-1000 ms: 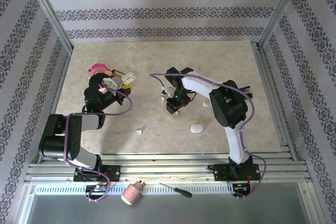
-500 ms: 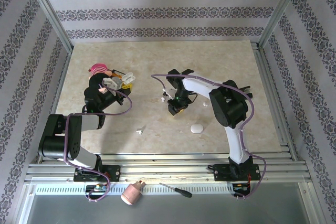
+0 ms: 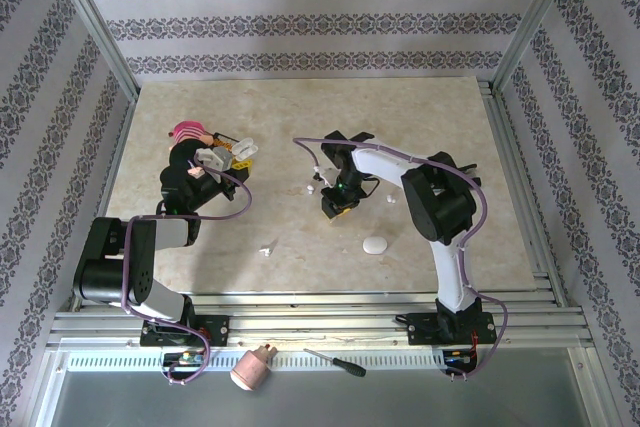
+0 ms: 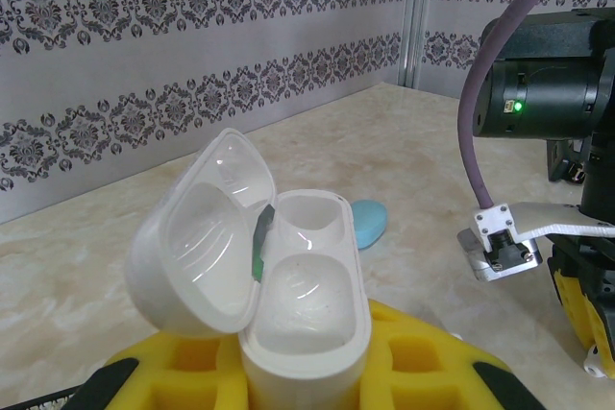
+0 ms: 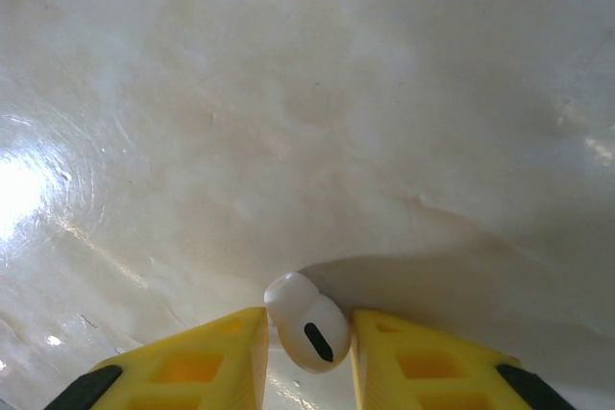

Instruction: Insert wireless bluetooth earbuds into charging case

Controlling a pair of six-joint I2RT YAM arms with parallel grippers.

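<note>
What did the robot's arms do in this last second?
The right gripper slid a little rightward over the beige marbled table and narrowed around a small glossy white earbud. The left gripper stayed put, holding the open white plastic charging case. The white oval case and the tiny white bud lying on the table did not move.

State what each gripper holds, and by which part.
Left gripper clamps the open charging case by its lower body; right gripper holds nothing yet, its part-open fingers around a white earbud.
</note>
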